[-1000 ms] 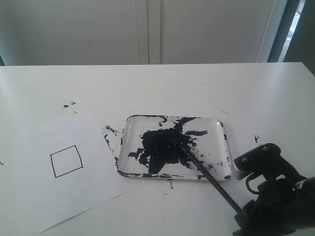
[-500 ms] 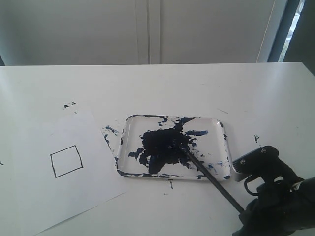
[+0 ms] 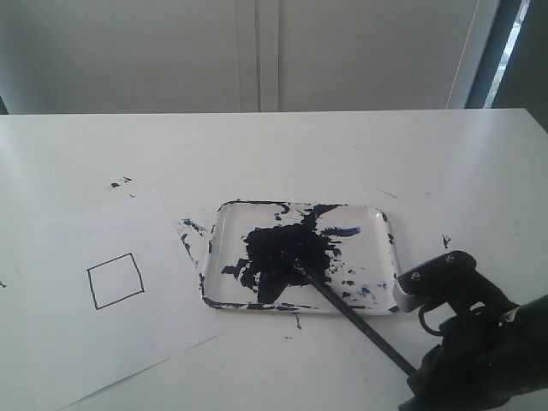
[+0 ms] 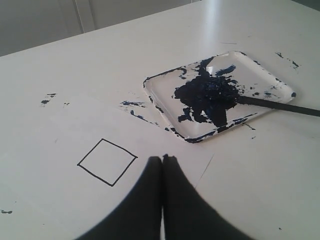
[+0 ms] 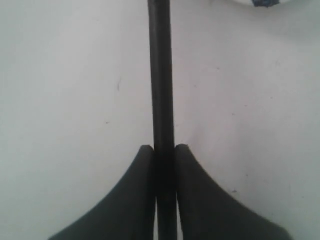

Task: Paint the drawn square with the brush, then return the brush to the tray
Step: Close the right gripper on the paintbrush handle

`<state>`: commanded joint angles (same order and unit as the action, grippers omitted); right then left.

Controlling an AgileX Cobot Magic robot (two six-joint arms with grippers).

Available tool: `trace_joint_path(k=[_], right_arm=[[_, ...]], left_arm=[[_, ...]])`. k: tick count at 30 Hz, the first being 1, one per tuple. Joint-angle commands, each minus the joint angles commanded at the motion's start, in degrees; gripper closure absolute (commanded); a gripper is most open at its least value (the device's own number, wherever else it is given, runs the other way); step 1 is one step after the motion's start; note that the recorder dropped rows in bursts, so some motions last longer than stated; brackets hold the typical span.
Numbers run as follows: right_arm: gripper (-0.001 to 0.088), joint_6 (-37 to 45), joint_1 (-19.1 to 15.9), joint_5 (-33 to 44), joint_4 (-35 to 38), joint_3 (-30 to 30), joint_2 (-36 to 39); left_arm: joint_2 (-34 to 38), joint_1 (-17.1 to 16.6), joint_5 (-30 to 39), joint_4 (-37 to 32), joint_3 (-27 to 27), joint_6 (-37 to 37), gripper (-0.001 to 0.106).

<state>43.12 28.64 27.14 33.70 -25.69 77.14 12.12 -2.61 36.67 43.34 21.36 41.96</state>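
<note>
Right gripper (image 5: 164,148) clamps the brush (image 3: 342,306), tip in the tray (image 3: 387,224), on a white table (image 3: 342,145) before pale wall panels (image 3: 171,51); left gripper (image 4: 162,159) seems closed, empty.

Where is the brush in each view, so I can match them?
Exterior view: the brush slants from the paint pool in the tray to the right hand at lower right.
Left wrist view: the brush sticks out over the tray rim and runs out of frame.
Right wrist view: the brush crosses the picture's centre, clamped in the right hand.
Shared landmark: the tray; only a sliver of its rim shows in the right wrist view.
</note>
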Motion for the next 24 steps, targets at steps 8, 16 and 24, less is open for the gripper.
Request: trace_joint_path(k=[8,16,24], right_arm=[[0.0868,-2.7,0.0,2.5,-0.3,-4.6,-2.7],[0.0868,-9.0,0.0,5.6,-10.7,-5.7,-3.9],[0.0868,-15.0,0.0,4.2,-20.5,-5.6,-4.0]], left_arm=[[0.0,0.0,0.0,-0.1,0.0,0.0,0.105],[0.0,0.0,-0.1,-0.1,0.0,0.0,0.105],[0.0,0.0,-0.1,-0.1,0.0,0.0,0.105]])
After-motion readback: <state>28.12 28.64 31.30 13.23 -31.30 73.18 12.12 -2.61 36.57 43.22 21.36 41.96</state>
